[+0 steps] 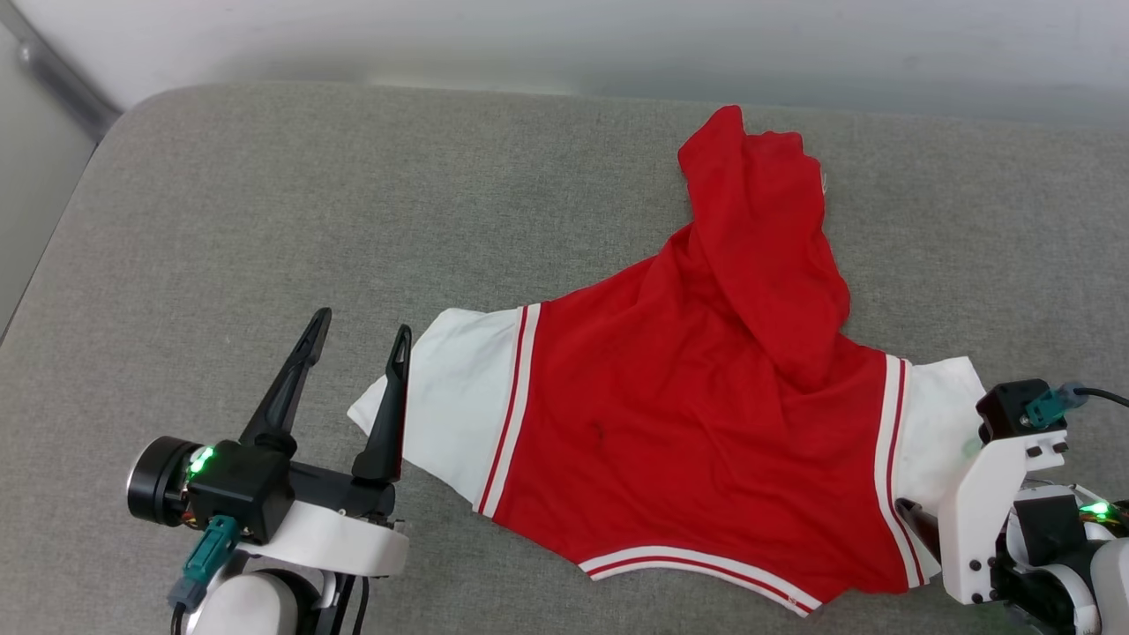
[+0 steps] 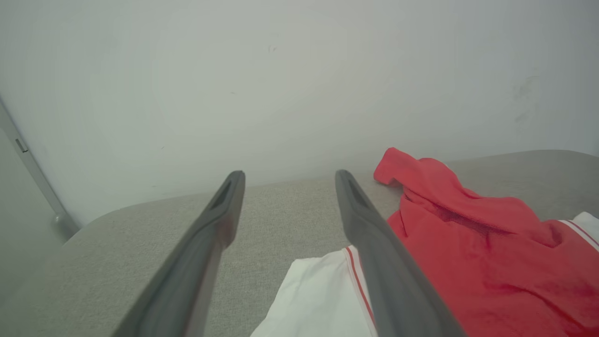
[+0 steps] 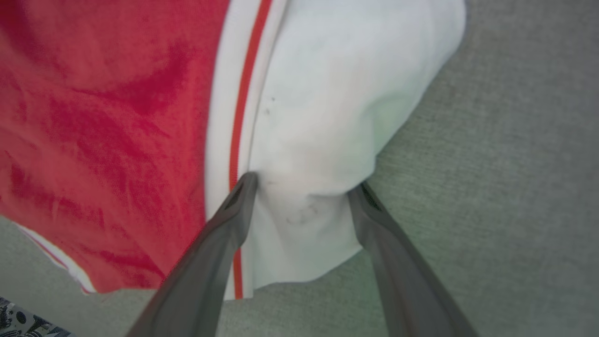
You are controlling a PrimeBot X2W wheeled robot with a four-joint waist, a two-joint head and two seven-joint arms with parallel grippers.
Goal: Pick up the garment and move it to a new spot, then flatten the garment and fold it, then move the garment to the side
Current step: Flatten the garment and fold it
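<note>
The grey woven cushion [image 1: 265,220] spreads wide under the pale wall [image 2: 281,70], and on its right half lies the garment [image 1: 688,414], soft red cloth spread sideways, with a rumpled red fold piled up toward the far edge. The head view gives both white sleeves, each edged with red-and-white stripes, and a curved striped band at the near edge. The left gripper [image 1: 364,319] hovers with its two long dark fingers splayed and holding nothing, its inner finger crossing the tip of the left sleeve. The left wrist view adds that the sleeve lies below that finger. The right wrist view goes close: the right gripper [image 3: 305,181] stands spread wide astride the other sleeve, white cloth humped between its fingertips [image 3: 243,192], unpinched.
</note>
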